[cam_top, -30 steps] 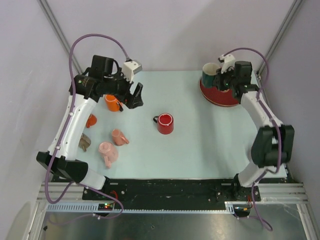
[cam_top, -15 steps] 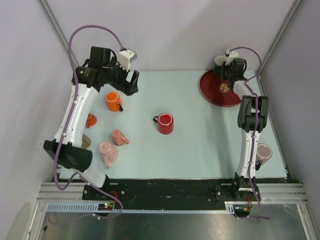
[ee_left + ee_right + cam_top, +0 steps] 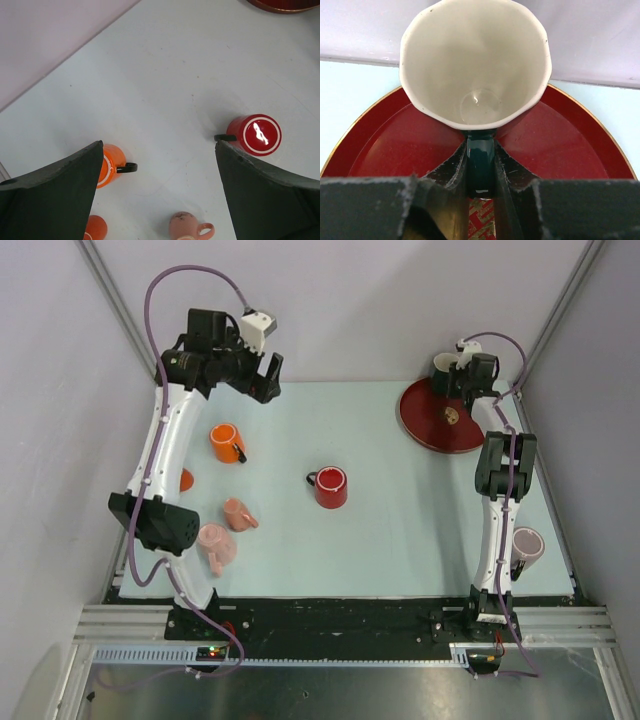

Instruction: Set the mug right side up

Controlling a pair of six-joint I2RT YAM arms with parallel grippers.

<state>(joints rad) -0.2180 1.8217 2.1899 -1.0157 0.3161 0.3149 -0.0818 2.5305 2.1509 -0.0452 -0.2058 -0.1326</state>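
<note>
Green mug [image 3: 475, 65] with a white inside, its handle pinched in my right claw [image 3: 480, 167].
It stands mouth-up over the far rim of the red plate [image 3: 385, 145], about 1 o'clock on the worktop [image 3: 400, 510]; contact with the plate I cannot tell. My left claw [image 3: 159, 150] hangs spread wide at 11 o'clock, holding nothing.

The left gripper [image 3: 262, 380], jaws apart, now stands higher and nearer the back wall than one second ago, clear of the orange ceramic mug [image 3: 226, 443]. The right arm is now stretched out forward. The right gripper [image 3: 458, 376], clamped on the dark green mug [image 3: 441, 364], has moved from over the round red plate [image 3: 430, 428] to its far rim. A pale pink mug [image 3: 527, 542] is now uncovered.
</note>
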